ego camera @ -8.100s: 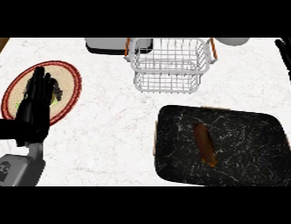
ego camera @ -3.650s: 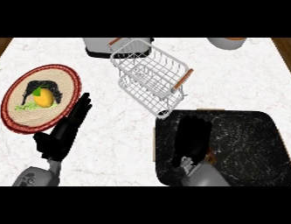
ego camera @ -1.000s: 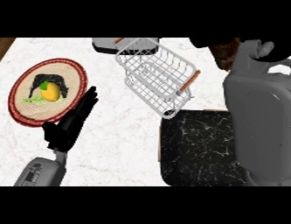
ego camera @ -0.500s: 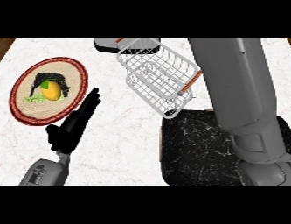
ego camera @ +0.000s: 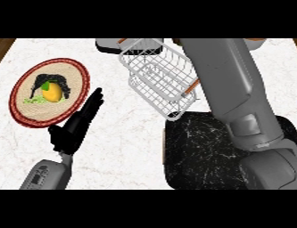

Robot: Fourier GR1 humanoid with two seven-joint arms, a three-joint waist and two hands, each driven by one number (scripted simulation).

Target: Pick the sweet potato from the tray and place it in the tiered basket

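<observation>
Risk is a blind drop: right forearm [ego camera: 233,93] reaches past the basket [ego camera: 158,78], hiding hand and potato, so I cannot tell its fingers, while left hand [ego camera: 77,127] rests open beside the basket.

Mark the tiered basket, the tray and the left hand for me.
tiered basket [ego camera: 157,75], head view, on its white wire side.
tray [ego camera: 197,156], head view, on its bare dark marbled surface.
left hand [ego camera: 72,131], head view, on its palm; fingers straight.

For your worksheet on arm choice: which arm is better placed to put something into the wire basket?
The right arm: it already stretches up past the tiered basket. The left robot hand lies open beside the plate.
</observation>
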